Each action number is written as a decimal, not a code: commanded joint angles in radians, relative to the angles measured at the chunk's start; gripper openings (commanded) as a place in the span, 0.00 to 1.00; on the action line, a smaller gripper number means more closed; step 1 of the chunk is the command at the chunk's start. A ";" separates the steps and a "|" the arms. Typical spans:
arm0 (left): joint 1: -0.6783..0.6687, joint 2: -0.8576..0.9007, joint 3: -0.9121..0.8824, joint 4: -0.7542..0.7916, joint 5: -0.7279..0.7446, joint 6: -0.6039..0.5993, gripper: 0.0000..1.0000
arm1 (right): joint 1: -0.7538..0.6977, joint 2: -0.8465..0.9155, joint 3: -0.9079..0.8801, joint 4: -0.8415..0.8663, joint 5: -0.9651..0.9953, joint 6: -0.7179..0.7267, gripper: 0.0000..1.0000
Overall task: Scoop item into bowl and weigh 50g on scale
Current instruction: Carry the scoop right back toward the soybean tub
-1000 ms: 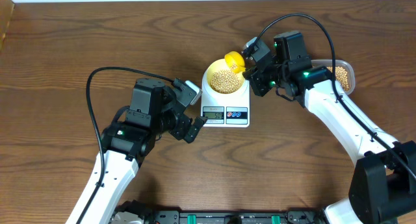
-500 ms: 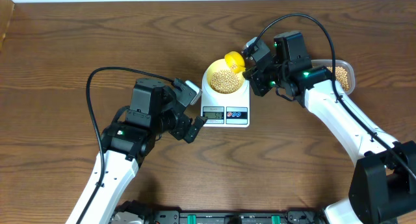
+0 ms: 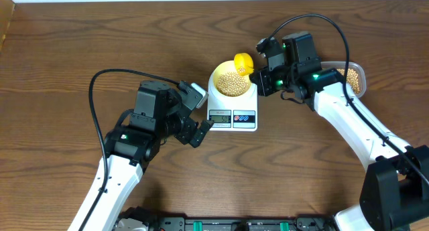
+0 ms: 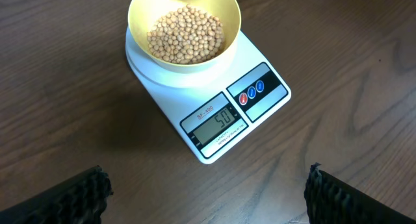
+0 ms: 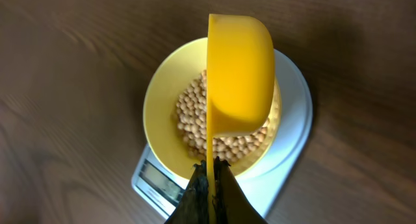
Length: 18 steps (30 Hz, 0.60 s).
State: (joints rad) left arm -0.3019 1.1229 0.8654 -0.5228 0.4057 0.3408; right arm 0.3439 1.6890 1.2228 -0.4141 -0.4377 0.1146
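Beans [image 4: 185, 34] lie heaped in the pale yellow-green bowl [image 4: 140, 16], which sits on the round platform of the white scale [image 4: 214, 100]; the display [image 4: 218, 125] at the scale's front reads 50; the right gripper [image 5: 209, 178] is clamped tight on the thin handle of a bright yellow scoop [image 5: 240, 68], which is turned on its edge above the bowl, and whether anything is inside the scoop cannot be told; the left gripper [image 4: 207, 197] hangs near the front of the scale with its fingers spread wide, holding nothing; a clear container [image 3: 354, 75] with more beans stands on the wooden table [image 3: 67, 50], behind the right arm.
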 commanded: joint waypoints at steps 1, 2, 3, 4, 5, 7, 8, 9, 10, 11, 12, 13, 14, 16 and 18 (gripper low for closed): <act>0.004 -0.006 0.004 0.001 0.005 0.002 0.98 | -0.020 0.000 0.006 0.011 -0.029 0.182 0.01; 0.004 -0.006 0.004 0.001 0.005 0.002 0.98 | -0.030 -0.002 0.006 0.011 -0.040 0.212 0.01; 0.004 -0.006 0.004 0.001 0.005 0.002 0.98 | -0.047 -0.003 0.006 0.011 -0.077 0.241 0.01; 0.004 -0.006 0.004 0.001 0.005 0.002 0.98 | -0.065 -0.005 0.006 0.011 -0.124 0.248 0.01; 0.004 -0.006 0.004 0.001 0.005 0.002 0.98 | -0.080 -0.006 0.006 0.011 -0.165 0.248 0.01; 0.004 -0.006 0.004 0.001 0.005 0.002 0.98 | -0.116 -0.011 0.006 0.011 -0.264 0.248 0.01; 0.004 -0.006 0.004 0.001 0.005 0.002 0.98 | -0.138 -0.014 0.006 0.010 -0.322 0.248 0.01; 0.004 -0.006 0.004 0.001 0.005 0.002 0.98 | -0.157 -0.016 0.006 0.010 -0.364 0.248 0.01; 0.004 -0.006 0.004 0.001 0.005 0.002 0.98 | -0.181 -0.021 0.006 0.010 -0.416 0.248 0.01; 0.004 -0.006 0.004 0.001 0.005 0.002 0.98 | -0.197 -0.024 0.006 0.008 -0.439 0.248 0.01; 0.004 -0.006 0.004 0.001 0.005 0.002 0.98 | -0.213 -0.030 0.006 0.004 -0.457 0.248 0.01; 0.004 -0.006 0.004 0.001 0.005 0.002 0.98 | -0.228 -0.035 0.006 -0.006 -0.461 0.248 0.01; 0.004 -0.006 0.004 0.001 0.005 0.002 0.98 | -0.243 -0.043 0.006 -0.022 -0.459 0.248 0.01; 0.004 -0.006 0.004 0.001 0.005 0.002 0.98 | -0.272 -0.058 0.006 -0.056 -0.458 0.248 0.01; 0.004 -0.006 0.004 0.001 0.005 0.002 0.98 | -0.307 -0.079 0.006 -0.101 -0.428 0.248 0.01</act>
State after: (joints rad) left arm -0.3019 1.1229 0.8654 -0.5228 0.4057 0.3408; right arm 0.0788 1.6688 1.2228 -0.4770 -0.8249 0.3527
